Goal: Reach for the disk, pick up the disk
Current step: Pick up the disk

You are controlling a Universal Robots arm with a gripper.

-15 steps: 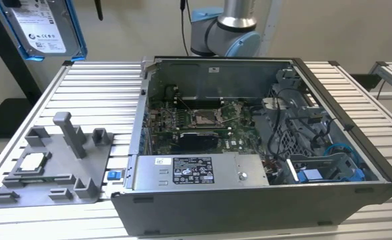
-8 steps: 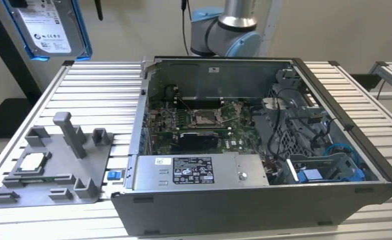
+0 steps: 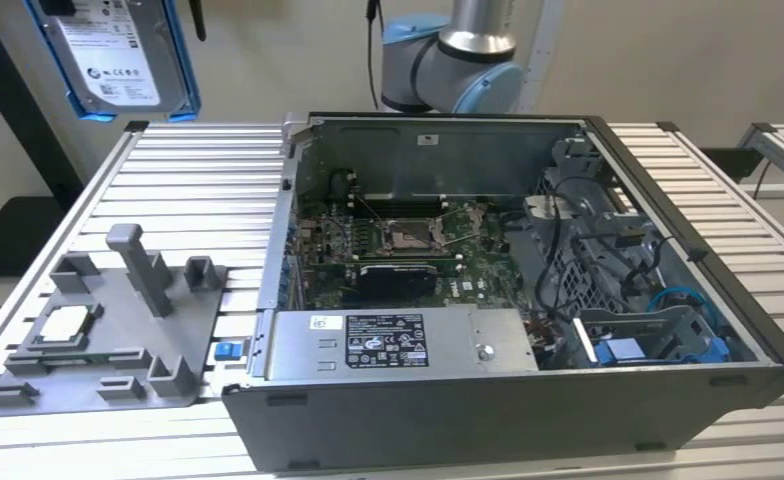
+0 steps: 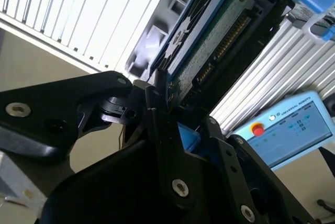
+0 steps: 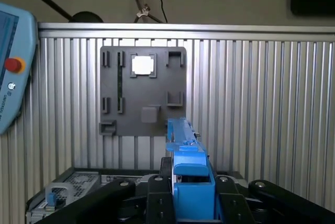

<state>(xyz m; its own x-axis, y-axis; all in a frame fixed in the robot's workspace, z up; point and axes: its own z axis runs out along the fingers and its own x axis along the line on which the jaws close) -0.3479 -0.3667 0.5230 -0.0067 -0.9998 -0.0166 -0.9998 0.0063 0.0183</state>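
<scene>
The disk, silver-grey with a white label and a blue bracket, hangs high in the air at the exterior view's upper left, above the slatted table's far corner. In the first wrist view the disk appears edge-on, its blue bracket clamped between the black fingers of my gripper. The second wrist view shows the disk's circuit-board underside rising out of my gripper, which is shut on its blue edge.
An open computer case fills the table's middle, with a power-supply box at its front. A grey fixture plate holding a small square chip lies to the exterior view's left. A teach pendant sits beyond the table edge.
</scene>
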